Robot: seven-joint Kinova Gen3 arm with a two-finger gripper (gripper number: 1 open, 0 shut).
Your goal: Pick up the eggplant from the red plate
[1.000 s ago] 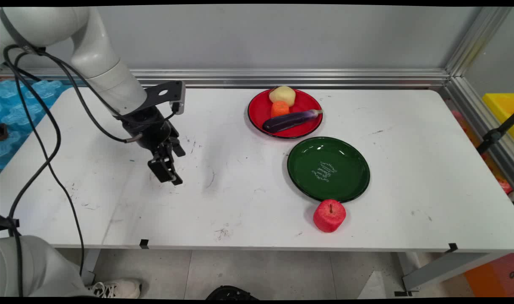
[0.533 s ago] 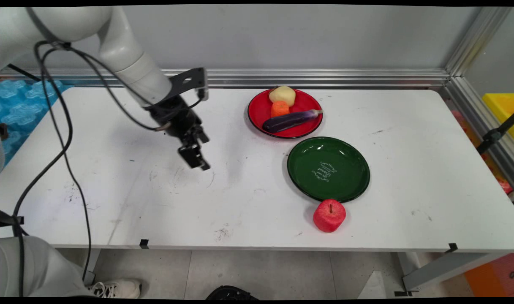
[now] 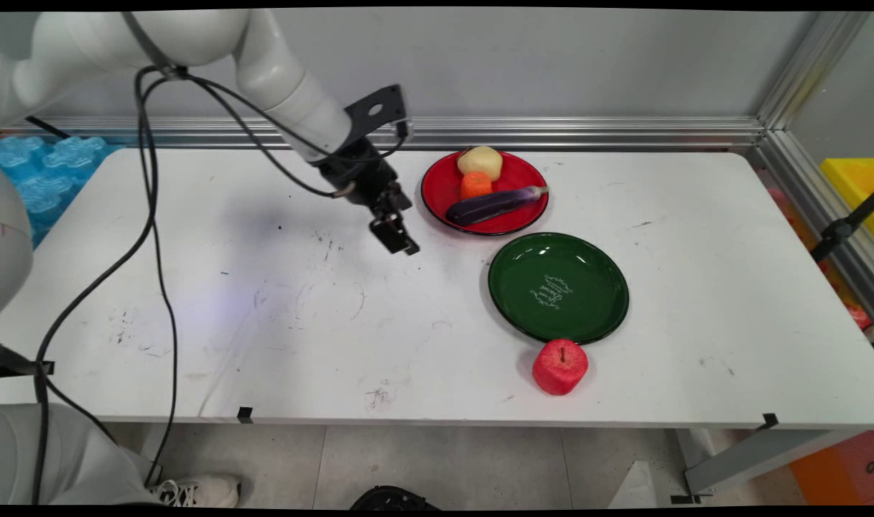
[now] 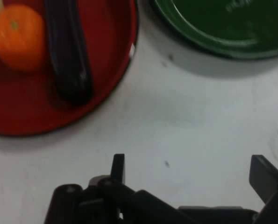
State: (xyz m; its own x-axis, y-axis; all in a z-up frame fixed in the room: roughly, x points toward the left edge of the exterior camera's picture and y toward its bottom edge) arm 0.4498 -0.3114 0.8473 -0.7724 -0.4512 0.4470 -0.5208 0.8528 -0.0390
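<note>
**Empty gripper nears the red plate**

At the upper left of the main view the white arm reaches down and to the right, ending in the black gripper (image 3: 396, 235), which hangs above bare white table (image 3: 264, 301) just left of the picture's centre line. In the hand view its two fingers (image 4: 117, 167) stand well apart with only tabletop between them; it is spread and holds nothing.

Just right of the gripper, in the upper middle, sits the red plate (image 3: 437, 192). On it lie a pale yellow potato (image 3: 480, 161) at the far rim, an orange fruit (image 3: 475, 184) touching it on the near side, and a dark purple eggplant (image 3: 493, 205). The eggplant's long axis runs from lower left to upper right, with its stem end pointing to the upper right and its blunt end toward the gripper. In the hand view the eggplant runs up and down the frame beside the orange fruit.

Right and below that, near the centre, is the green plate (image 3: 515, 316), its rim close to the red plate's. A red apple (image 3: 559, 367) stands upright with its stem up, at the green plate's near edge, in the lower middle.

Against the earlier frames, the gripper has travelled from the left part of the table rightward and farther back toward the red plate. The plates, vegetables and apple lie where they were.
</note>
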